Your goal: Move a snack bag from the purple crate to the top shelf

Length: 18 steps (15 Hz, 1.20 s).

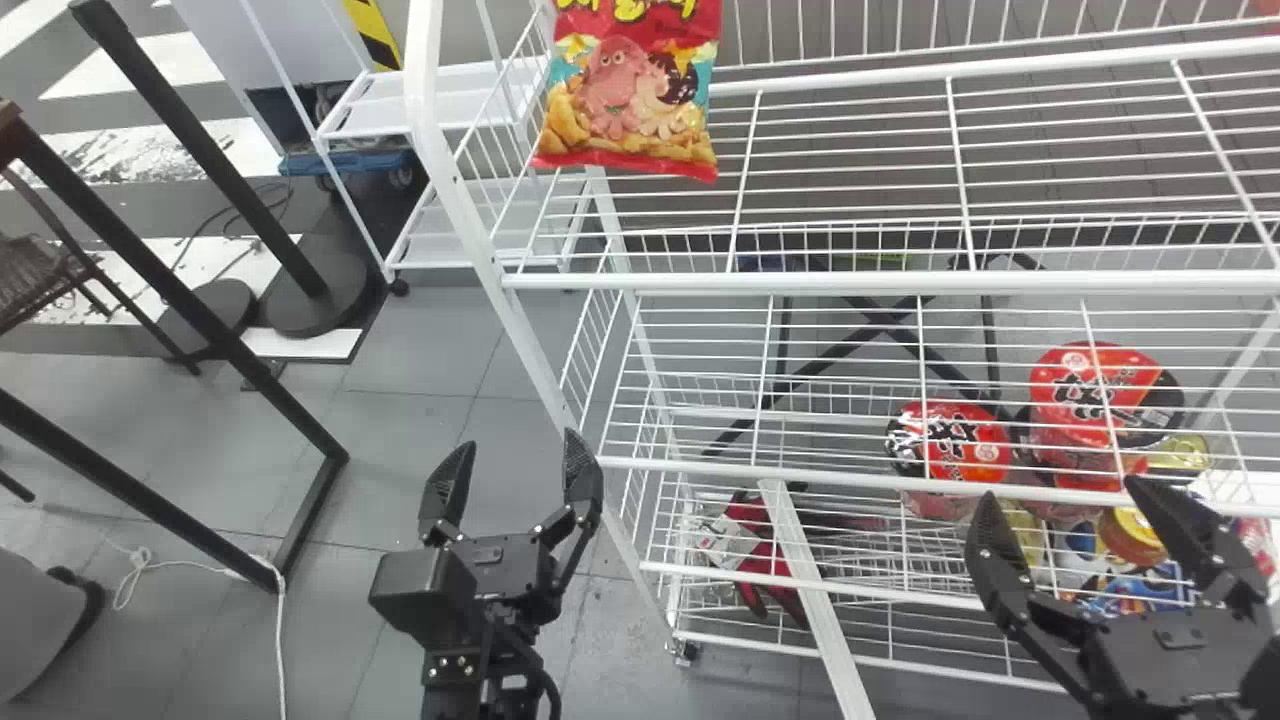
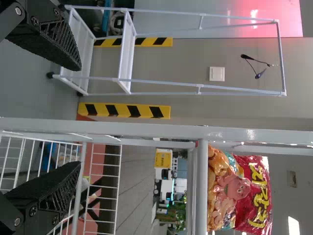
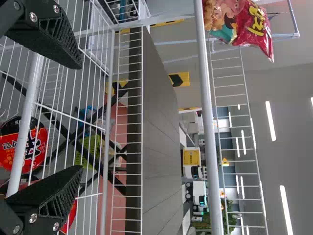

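Note:
A red snack bag (image 1: 630,95) with a pink octopus picture stands at the left end of the top wire shelf (image 1: 860,283). In the left wrist view the snack bag (image 2: 239,191) is behind the shelf's rail, well beyond the fingertips; in the right wrist view the bag (image 3: 239,24) is likewise far off. My left gripper (image 1: 515,465) is open and holds nothing, left of the rack's post, and shows as the gripper (image 2: 80,115) in its wrist view. My right gripper (image 1: 1060,490), open and empty, is before the lower shelves; its wrist view shows the gripper (image 3: 82,117) too.
Red cup noodles (image 1: 950,440) and other packages are on the lower shelves at the right. The rack's white front post (image 1: 520,300) rises beside my left gripper. Black stand bars (image 1: 180,290) are at the left, and a white cart (image 1: 450,95) stands behind.

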### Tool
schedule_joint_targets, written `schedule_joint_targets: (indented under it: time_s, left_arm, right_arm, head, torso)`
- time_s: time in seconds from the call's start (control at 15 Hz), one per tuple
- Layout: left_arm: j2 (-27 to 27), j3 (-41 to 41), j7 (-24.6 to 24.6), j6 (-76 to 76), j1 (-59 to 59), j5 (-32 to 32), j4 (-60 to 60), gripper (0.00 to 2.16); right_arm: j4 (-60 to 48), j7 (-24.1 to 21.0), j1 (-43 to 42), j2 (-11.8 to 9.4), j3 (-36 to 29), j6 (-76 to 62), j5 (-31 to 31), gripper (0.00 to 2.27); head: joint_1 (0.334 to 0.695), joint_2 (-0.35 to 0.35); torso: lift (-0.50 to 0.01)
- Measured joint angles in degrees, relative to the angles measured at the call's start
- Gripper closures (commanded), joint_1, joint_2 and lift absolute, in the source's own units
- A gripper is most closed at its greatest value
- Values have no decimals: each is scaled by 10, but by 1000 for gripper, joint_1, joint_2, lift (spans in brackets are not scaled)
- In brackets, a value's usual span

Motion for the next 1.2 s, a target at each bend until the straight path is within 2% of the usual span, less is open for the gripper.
schedule_joint_targets:
  time_s: [1.2]
  left_arm:
    - [-3, -7, 4, -20, 9, 0, -3, 144]
  right_arm:
    - [-6, 0, 18, -5, -5, -30, -1, 80]
  head:
    - [695, 259]
  torso:
    - [-292]
